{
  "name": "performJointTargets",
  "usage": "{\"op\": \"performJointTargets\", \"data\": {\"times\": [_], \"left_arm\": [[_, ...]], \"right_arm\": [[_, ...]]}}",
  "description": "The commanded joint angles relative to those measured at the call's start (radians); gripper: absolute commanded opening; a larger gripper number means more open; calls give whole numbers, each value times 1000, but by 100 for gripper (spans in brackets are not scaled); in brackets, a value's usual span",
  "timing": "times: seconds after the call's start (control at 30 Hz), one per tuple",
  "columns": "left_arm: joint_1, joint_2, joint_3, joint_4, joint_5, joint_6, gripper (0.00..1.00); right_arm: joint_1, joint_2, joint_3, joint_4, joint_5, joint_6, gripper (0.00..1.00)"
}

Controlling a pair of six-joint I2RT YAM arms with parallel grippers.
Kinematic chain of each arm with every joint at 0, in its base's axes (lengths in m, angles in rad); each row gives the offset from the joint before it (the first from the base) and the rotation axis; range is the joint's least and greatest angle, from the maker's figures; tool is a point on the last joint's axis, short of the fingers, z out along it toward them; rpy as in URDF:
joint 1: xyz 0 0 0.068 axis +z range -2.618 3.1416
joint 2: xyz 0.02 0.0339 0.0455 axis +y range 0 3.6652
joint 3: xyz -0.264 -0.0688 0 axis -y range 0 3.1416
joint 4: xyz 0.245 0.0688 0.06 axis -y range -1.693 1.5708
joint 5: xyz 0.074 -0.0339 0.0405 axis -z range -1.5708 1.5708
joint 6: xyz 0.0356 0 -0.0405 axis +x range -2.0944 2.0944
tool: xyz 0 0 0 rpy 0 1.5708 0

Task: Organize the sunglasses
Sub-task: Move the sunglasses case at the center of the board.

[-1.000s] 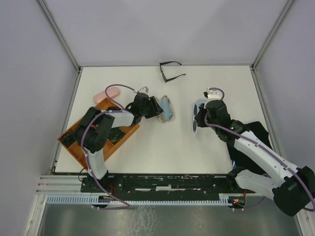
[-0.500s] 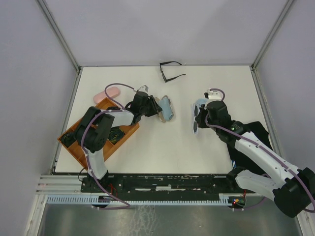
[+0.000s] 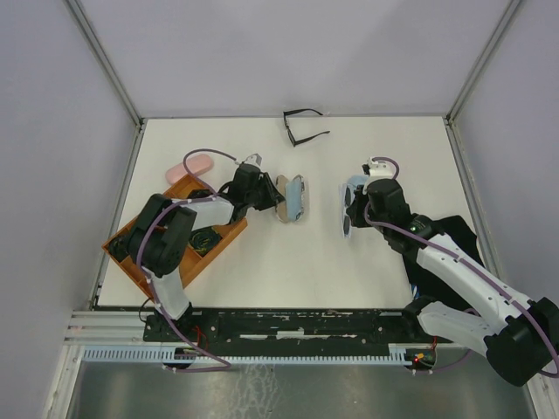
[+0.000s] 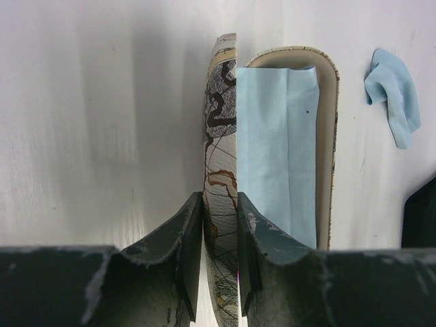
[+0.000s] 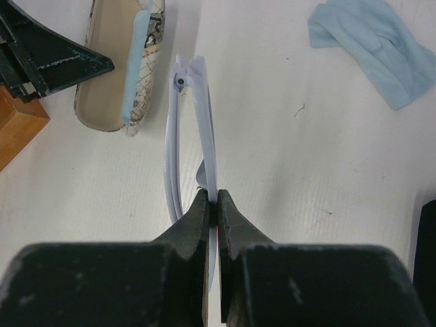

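My left gripper [image 4: 220, 225] is shut on the upright lid of an open patterned case [image 4: 221, 136] with a light-blue lining; in the top view the gripper [image 3: 266, 194] is left of the case [image 3: 293, 199]. My right gripper [image 5: 215, 201] is shut on a pale-framed pair of sunglasses [image 5: 194, 122], held edge-on well above the table [image 3: 348, 212]. A thin black-framed pair [image 3: 304, 127] lies open at the table's back edge. A dark pair [image 3: 205, 237] lies in the orange tray [image 3: 140, 262].
A pink case [image 3: 192, 164] lies behind the tray. A light-blue cloth [image 5: 371, 51] lies beside the right gripper and also shows in the left wrist view [image 4: 394, 95]. The tray's corner [image 5: 17, 126] is close to the patterned case [image 5: 122, 68].
The left gripper has shifted a little left, and the patterned case it holds has turned to lie straighter. The right arm has hardly moved.
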Motion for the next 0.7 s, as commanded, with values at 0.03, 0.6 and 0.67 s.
{"op": "performJointTargets", "data": {"times": [0.03,0.6,0.67], "left_arm": [[1,-140,-51,-4,24,68,31],[-137,-387,-195,-193,-145,105,31],[-173,-392,-196,-209,-193,102,30]], "right_arm": [[1,-22,0,42,-6,12,0],[0,-21,-23,53,-58,41,0],[1,-20,-29,54,-67,45,0]]}}
